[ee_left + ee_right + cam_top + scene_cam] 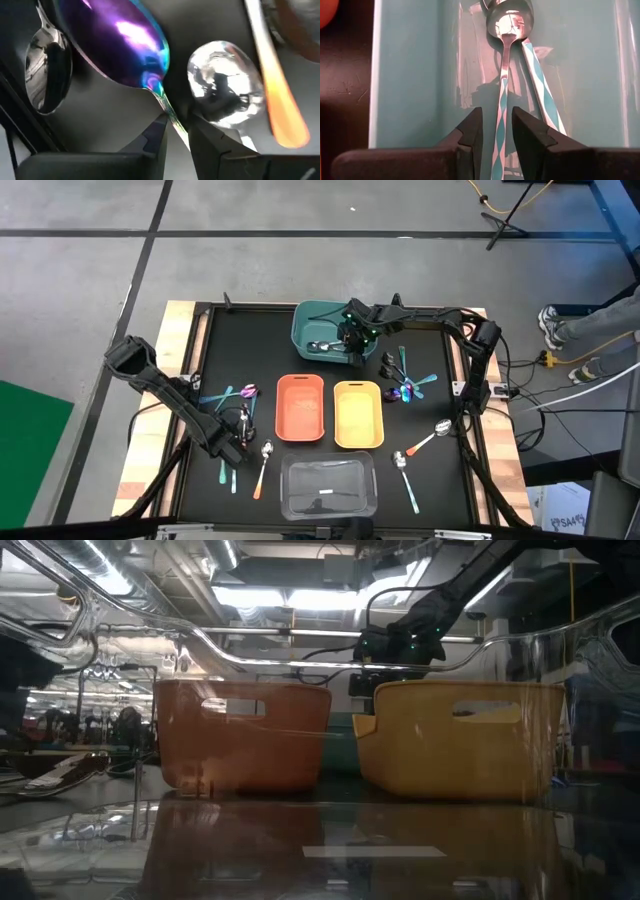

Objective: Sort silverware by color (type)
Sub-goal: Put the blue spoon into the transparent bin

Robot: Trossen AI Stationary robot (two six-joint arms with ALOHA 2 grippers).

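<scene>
My right gripper (355, 347) is over the teal bin (305, 320) at the table's far side, part open around a silver spoon with a teal-striped handle (509, 22). A second teal-striped spoon (540, 85) lies beside it in the bin. My left gripper (242, 428) is low over the loose silverware on the table's left, part open around an iridescent purple-teal spoon (120, 40). A plain silver spoon bowl (225, 90), an orange handle (280, 100) and another silver bowl (47, 70) lie close around it. Teal-handled pieces (222, 396) lie just beyond. My left gripper has the iridescent spoon's thin neck (170, 117), just below the bowl, between its two fingers, which lie across it. The bowl points away from the gripper; I cannot tell whether it is off the table. My right gripper has the striped handle (500, 125) between its two fingers, which come from the table's right side along the spoon. The spoon's bowl (509, 22) is down inside the teal bin, pointing away from the gripper toward the table's left.
An orange bin (300, 407) and a yellow bin (358, 413) stand side by side mid-table, a clear bin (330, 485) at the near edge. More silverware lies on the right: a cluster (405, 377) and two spoons (425, 442), (405, 478). A person's legs (590, 330) show beyond the table's right side.
</scene>
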